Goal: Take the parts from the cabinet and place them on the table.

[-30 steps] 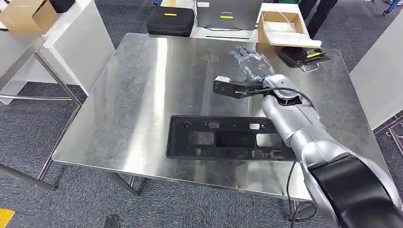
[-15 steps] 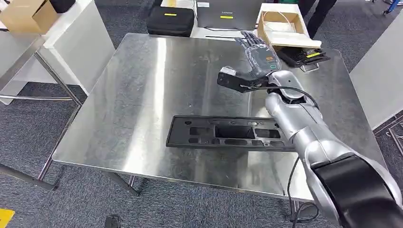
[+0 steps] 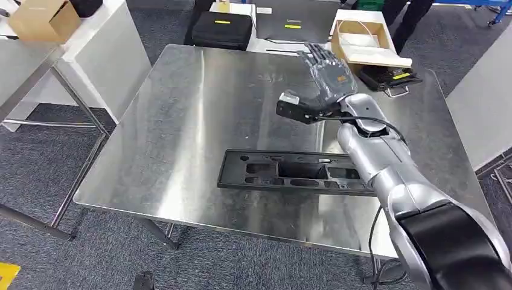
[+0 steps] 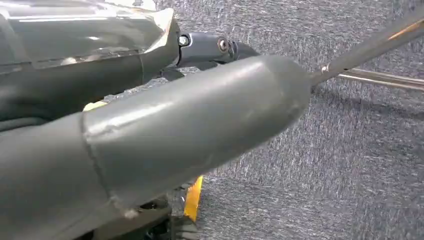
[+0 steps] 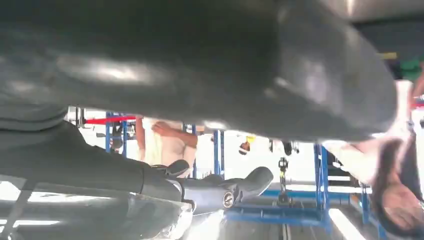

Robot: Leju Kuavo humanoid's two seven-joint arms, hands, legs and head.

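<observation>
steel table [image 3: 181, 121] bears the black part [image 3: 290, 172]; right hand [image 3: 329, 75], fingers spread, lifts at one o'clock, likely heading back to the cabinet.

Bright overhead glare streaks the steel table [image 3: 181, 121]; right wrist view blurred, backlit.

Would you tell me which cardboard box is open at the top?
The box beyond the table's far right edge; its inside shows, unlike the closed box at far left.
</observation>
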